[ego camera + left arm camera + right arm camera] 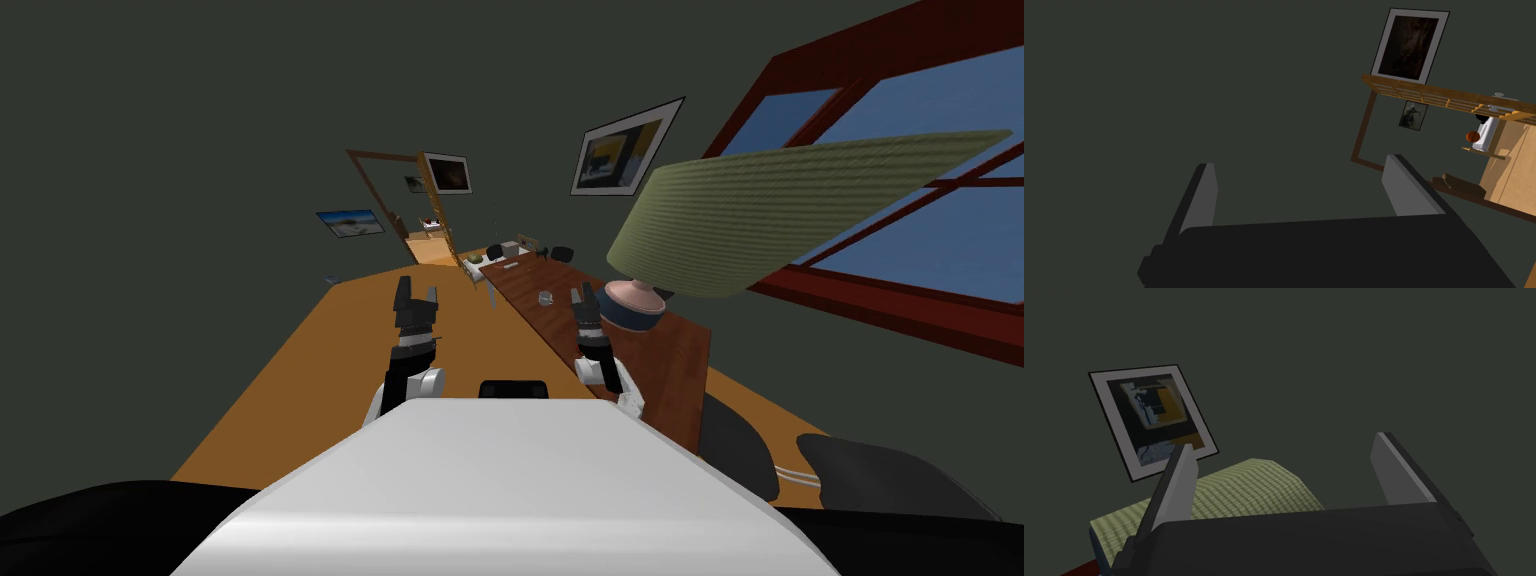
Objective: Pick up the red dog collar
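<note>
No red collar can be made out for certain. A small red-orange round thing [1472,136] sits on a shelf past a wooden-framed doorway [392,190], far ahead; in the head view it is a tiny red speck [430,222]. My left gripper [415,292] [1304,192] is raised over the orange floor, open and empty, pointing toward the dark wall beside that doorway. My right gripper [583,296] [1289,475] is also open and empty, raised just left of a lamp's pink and blue base [632,305].
A long dark brown table [640,355] runs along my right, bearing the lamp with its wide green shade [800,210] [1239,493] and a small clear object [545,298]. Black chairs [740,440] stand at its near end. A red-framed window [900,290] is at right. Orange floor [300,370] stretches ahead.
</note>
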Robot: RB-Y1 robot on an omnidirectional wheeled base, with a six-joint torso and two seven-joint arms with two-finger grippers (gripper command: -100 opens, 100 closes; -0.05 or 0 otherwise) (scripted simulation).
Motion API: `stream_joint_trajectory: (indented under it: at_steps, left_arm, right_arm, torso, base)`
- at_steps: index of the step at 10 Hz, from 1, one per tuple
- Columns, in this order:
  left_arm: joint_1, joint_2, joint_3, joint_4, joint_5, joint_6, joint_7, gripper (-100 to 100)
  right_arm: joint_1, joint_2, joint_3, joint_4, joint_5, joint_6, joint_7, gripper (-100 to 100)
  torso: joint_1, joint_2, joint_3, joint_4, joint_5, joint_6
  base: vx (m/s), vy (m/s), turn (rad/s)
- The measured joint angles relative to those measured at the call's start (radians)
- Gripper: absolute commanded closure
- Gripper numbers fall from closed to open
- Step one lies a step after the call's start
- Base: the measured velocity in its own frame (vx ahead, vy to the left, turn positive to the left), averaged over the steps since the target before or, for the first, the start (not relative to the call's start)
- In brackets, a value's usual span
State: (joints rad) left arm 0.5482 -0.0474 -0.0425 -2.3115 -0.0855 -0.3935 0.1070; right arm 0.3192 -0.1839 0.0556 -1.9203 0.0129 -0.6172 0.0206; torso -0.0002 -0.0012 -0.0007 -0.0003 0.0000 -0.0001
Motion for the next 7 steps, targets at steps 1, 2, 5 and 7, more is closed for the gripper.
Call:
stream_joint_trajectory:
  at_steps: [1,2,5,7]
  left_arm:
    - [0.000,0.000,0.000,0.000,0.000,0.000,0.000,0]
    - [0.000,0.000,0.000,0.000,0.000,0.000,0.000,0]
    - [0.000,0.000,0.000,0.000,0.000,0.000,0.000,0]
    - [0.000,0.000,0.000,0.000,0.000,0.000,0.000,0]
  right_arm:
    - [-0.019,-0.013,0.006,0.032,0.022,-0.012,0.016,-100]
    - [-0.029,-0.021,0.008,0.057,0.032,-0.019,0.025,-100]
    - [-0.077,-0.053,0.012,0.140,0.071,-0.033,0.052,-100]
    - [-0.101,-0.071,0.017,0.183,0.097,-0.040,0.072,-100]
  torso:
    - [0.000,0.000,0.000,0.000,0.000,0.000]
    - [0.000,0.000,0.000,0.000,0.000,0.000]
    - [0.000,0.001,0.000,0.000,0.000,0.000]
    - [0.000,0.001,0.001,0.000,0.000,0.000]
  base:
    - [0.009,-0.004,0.030]
    - [0.004,-0.002,0.055]
    - [0.001,-0.004,0.044]
    - [-0.002,-0.006,0.053]
